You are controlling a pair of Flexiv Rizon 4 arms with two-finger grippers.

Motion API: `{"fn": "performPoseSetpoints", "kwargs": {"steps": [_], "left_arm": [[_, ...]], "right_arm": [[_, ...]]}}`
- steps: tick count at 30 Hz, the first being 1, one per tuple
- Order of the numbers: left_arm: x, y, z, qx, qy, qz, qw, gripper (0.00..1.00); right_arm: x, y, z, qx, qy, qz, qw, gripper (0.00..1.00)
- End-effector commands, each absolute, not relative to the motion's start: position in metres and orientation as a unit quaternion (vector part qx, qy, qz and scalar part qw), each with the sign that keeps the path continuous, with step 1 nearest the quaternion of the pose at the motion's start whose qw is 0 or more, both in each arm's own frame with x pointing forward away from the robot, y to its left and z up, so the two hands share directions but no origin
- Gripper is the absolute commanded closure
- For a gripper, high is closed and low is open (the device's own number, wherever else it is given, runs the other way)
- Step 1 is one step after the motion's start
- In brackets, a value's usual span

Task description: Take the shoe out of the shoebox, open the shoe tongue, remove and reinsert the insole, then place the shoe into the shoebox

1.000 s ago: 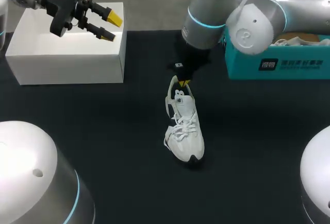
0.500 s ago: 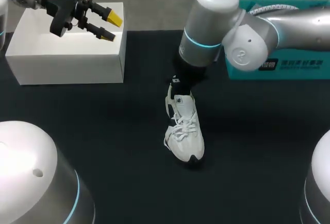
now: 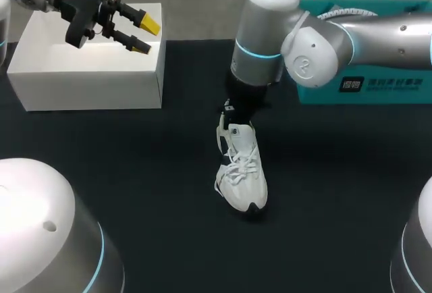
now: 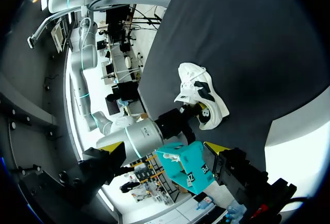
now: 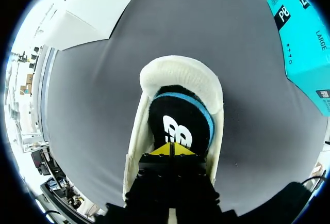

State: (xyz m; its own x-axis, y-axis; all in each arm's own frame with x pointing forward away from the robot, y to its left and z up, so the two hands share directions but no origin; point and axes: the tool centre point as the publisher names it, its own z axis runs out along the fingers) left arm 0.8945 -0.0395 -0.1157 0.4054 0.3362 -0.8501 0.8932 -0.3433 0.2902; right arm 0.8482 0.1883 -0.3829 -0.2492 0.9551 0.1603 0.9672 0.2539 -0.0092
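Tips pinched narrow, the right hand (image 5: 171, 150) dips into the heel opening of the shoe (image 3: 241, 171), seemingly to reach the insole (image 5: 179, 122). The shoe sits upright on the counter (image 3: 121, 171), outside the teal shoebox (image 3: 378, 82). The left hand (image 3: 144, 34) hangs wide open over a white box (image 3: 81, 70), out of the way.

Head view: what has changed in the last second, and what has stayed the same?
The right gripper came down into the heel opening of the shoe. Its yellow tips, visible a second ago, are now hidden in the head view. The shoe kept its place, and the left gripper stayed open over the white box.
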Motion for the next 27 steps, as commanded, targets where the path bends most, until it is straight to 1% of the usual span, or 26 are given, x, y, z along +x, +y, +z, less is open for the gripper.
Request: {"fn": "performPoseSetpoints", "kwargs": {"steps": [1,4,13,19,23,27], "left_arm": [[0.895,-0.039,-0.115,0.741,0.416,-0.352,0.393,0.00],[0.895,-0.039,-0.115,0.741,0.416,-0.352,0.393,0.00],[0.895,-0.039,-0.115,0.741,0.416,-0.352,0.393,0.00],[0.895,-0.039,-0.115,0.741,0.416,-0.352,0.393,0.00],[0.895,-0.039,-0.115,0.741,0.416,-0.352,0.393,0.00],[0.895,-0.039,-0.115,0.741,0.416,-0.352,0.393,0.00]], "right_arm": [[0.853,0.193,-0.395,-0.608,-0.790,-0.041,0.073,1.00],[0.853,0.194,-0.390,-0.608,-0.790,-0.034,0.064,1.00],[0.854,0.191,-0.364,-0.608,-0.793,-0.041,0.002,1.00],[0.861,0.190,-0.373,-0.609,-0.791,-0.043,-0.035,1.00],[0.866,0.192,-0.381,-0.611,-0.789,-0.045,-0.043,1.00],[0.873,0.194,-0.389,-0.610,-0.788,-0.045,-0.073,1.00]]}}
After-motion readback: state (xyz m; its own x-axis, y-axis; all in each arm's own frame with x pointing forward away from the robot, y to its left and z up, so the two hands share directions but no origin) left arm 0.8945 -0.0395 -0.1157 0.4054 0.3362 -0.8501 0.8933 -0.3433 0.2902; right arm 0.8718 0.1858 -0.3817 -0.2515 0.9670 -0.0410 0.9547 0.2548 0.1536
